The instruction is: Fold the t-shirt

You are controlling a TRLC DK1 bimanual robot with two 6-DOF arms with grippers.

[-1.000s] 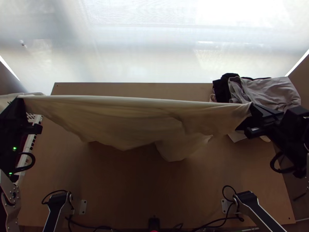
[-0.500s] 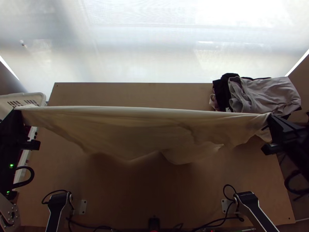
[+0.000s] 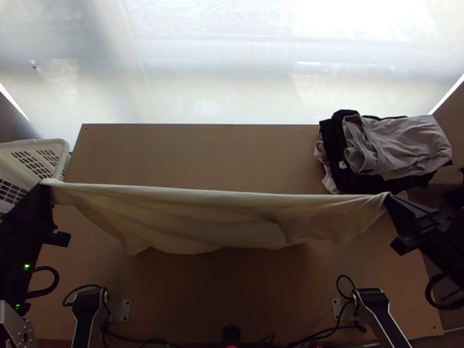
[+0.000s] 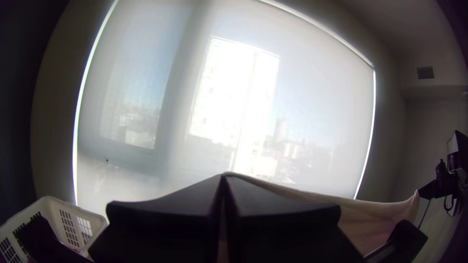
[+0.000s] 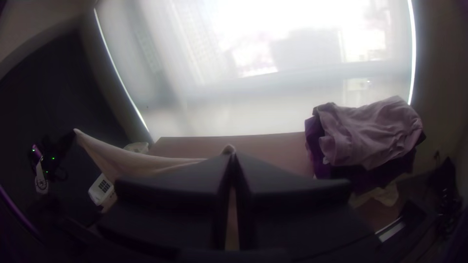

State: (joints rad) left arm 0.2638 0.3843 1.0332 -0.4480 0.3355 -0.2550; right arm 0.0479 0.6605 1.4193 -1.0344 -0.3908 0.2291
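— How many t-shirts do we count in the air?

— We count one, the pale t-shirt (image 3: 214,223). It hangs above the table (image 3: 203,153), between two grippers. Its upper edge is stretched almost straight, and its lower edge is wavy. If this lower edge touches the wood, we cannot tell.

— And how are the two claws?

— Both are narrow, with cloth pinched at the tips. The left gripper (image 3: 44,183) holds one end of the upper edge, and the right gripper (image 3: 387,196) holds the other end. In each wrist view we see two fingers coming together at the cloth.

— What else do we count?

— One white basket (image 3: 62,153) at the table's left side, near the left gripper. Also one pile of clothes (image 3: 406,145) at the far right corner, with a light piece over dark ones. How many pieces are in it, we cannot count exactly.
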